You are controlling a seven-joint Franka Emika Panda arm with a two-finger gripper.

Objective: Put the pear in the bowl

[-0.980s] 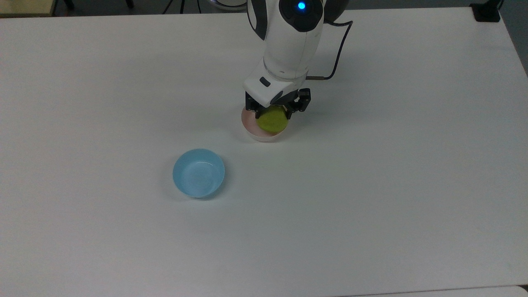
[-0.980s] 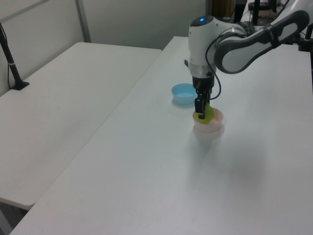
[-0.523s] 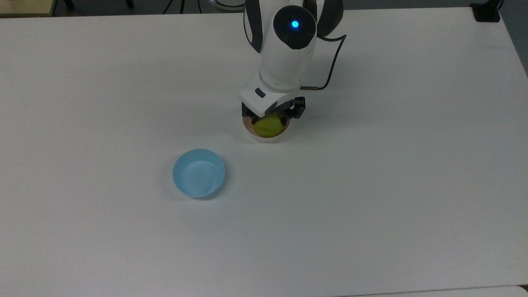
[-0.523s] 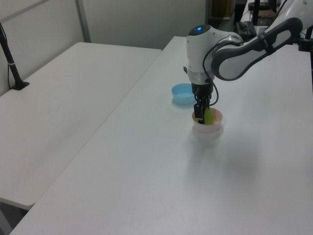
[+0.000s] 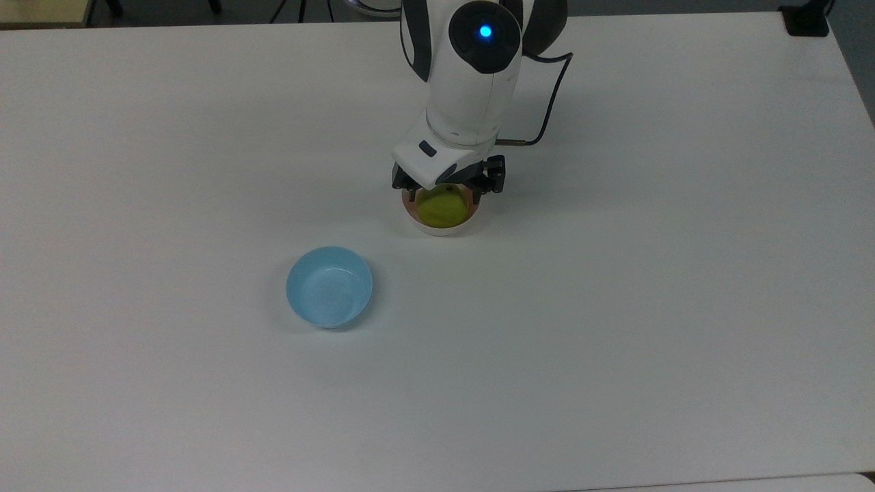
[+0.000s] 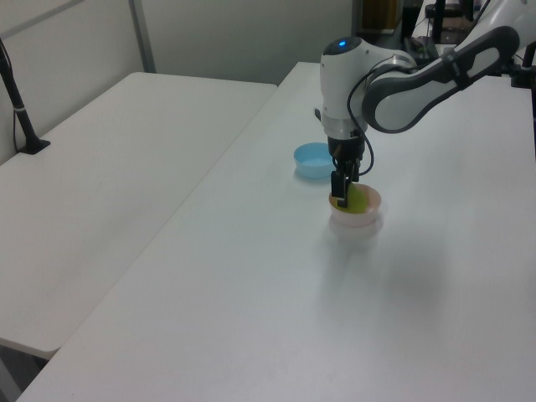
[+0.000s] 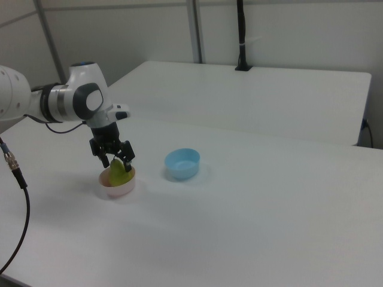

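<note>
Pear (image 5: 441, 207) inside bowl (image 5: 437, 227); gripper (image 5: 446, 190) spread above.

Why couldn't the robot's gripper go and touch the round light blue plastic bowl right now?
It probably could. The gripper hangs over the small pale pink bowl with the yellow-green pear in it, and the light blue bowl sits apart on bare white table, with nothing between them.

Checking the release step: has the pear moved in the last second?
Yes. In the top view the pear has dropped from above the pink bowl's rim to inside it, and the claw now stands open around it.
</note>
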